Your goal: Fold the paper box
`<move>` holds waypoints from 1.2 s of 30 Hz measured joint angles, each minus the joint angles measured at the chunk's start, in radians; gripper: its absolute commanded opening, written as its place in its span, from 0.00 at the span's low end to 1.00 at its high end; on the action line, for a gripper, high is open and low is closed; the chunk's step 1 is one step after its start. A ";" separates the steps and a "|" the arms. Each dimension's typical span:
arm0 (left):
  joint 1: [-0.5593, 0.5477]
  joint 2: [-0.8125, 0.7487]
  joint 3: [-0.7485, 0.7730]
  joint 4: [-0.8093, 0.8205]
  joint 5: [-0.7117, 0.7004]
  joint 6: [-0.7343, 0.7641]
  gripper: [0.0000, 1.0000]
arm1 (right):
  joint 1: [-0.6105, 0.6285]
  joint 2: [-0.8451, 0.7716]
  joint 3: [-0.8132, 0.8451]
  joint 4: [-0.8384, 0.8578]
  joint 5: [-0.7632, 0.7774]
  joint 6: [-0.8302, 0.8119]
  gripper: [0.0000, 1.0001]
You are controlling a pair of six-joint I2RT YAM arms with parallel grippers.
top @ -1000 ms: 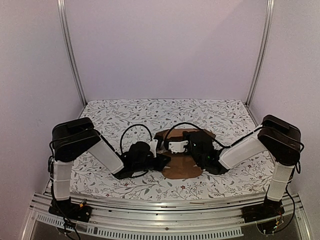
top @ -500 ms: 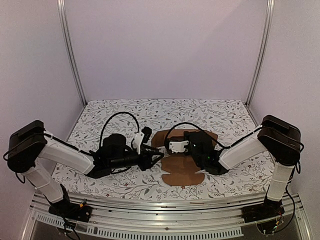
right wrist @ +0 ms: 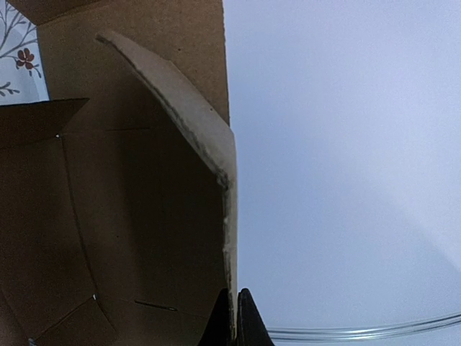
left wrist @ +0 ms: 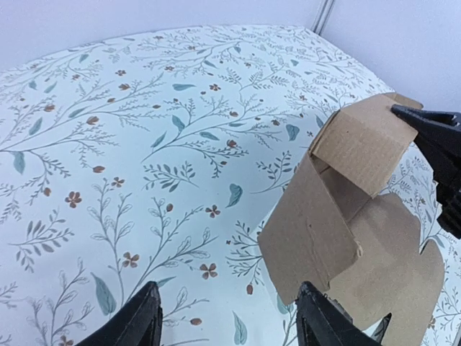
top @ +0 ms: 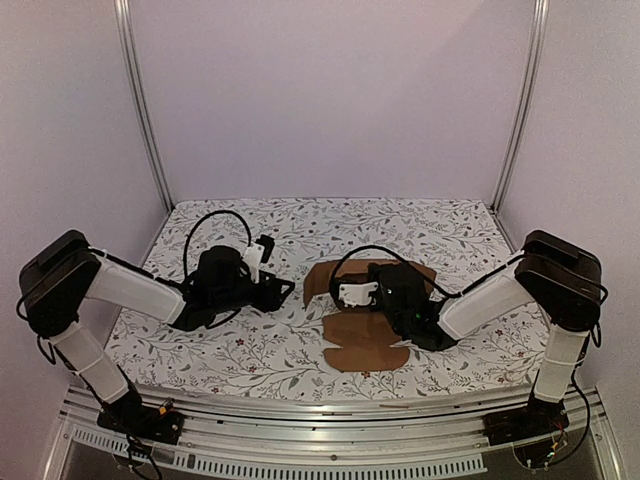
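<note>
The paper box (top: 366, 338) is a brown cardboard sheet lying partly flat on the floral cloth, with its far panels raised (left wrist: 358, 142). My right gripper (right wrist: 233, 317) is shut on the edge of an upright panel (right wrist: 194, 115); in the top view it (top: 340, 290) sits over the box's far left part. My left gripper (left wrist: 230, 324) is open with nothing between its fingers (left wrist: 144, 317). It hovers over the cloth just left of the box's far left part. From above, the left gripper (top: 283, 291) is a short gap left of the cardboard.
A floral cloth (top: 250, 345) covers the table, with plain walls and metal posts (top: 140, 100) round it. A metal rail (top: 300, 415) runs along the near edge. The right gripper's black finger (left wrist: 432, 137) shows at the right of the left wrist view.
My left gripper has opened and drawn back to the left, away from the cardboard it was against. The right gripper has kept its grip and place.
</note>
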 measured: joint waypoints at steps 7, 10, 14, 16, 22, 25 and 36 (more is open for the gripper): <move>0.000 0.223 0.156 0.026 0.176 0.068 0.67 | 0.004 0.000 -0.006 0.000 0.002 -0.001 0.00; -0.004 0.262 0.188 0.035 0.233 0.089 0.68 | 0.006 0.000 -0.013 0.000 0.002 -0.001 0.00; -0.013 0.294 0.225 0.055 0.290 0.109 0.68 | 0.006 0.000 -0.021 0.004 0.003 -0.002 0.00; -0.021 0.313 0.243 0.068 0.311 0.118 0.69 | 0.008 0.000 -0.024 0.007 0.005 -0.002 0.00; -0.037 0.350 0.264 0.087 0.340 0.130 0.69 | 0.011 0.000 -0.028 0.009 0.010 -0.003 0.00; -0.037 0.348 0.257 0.094 0.343 0.137 0.69 | 0.011 0.000 -0.028 0.009 0.013 -0.003 0.00; 0.055 0.166 0.161 0.018 0.313 0.140 0.80 | 0.012 0.000 -0.029 0.008 0.016 -0.006 0.00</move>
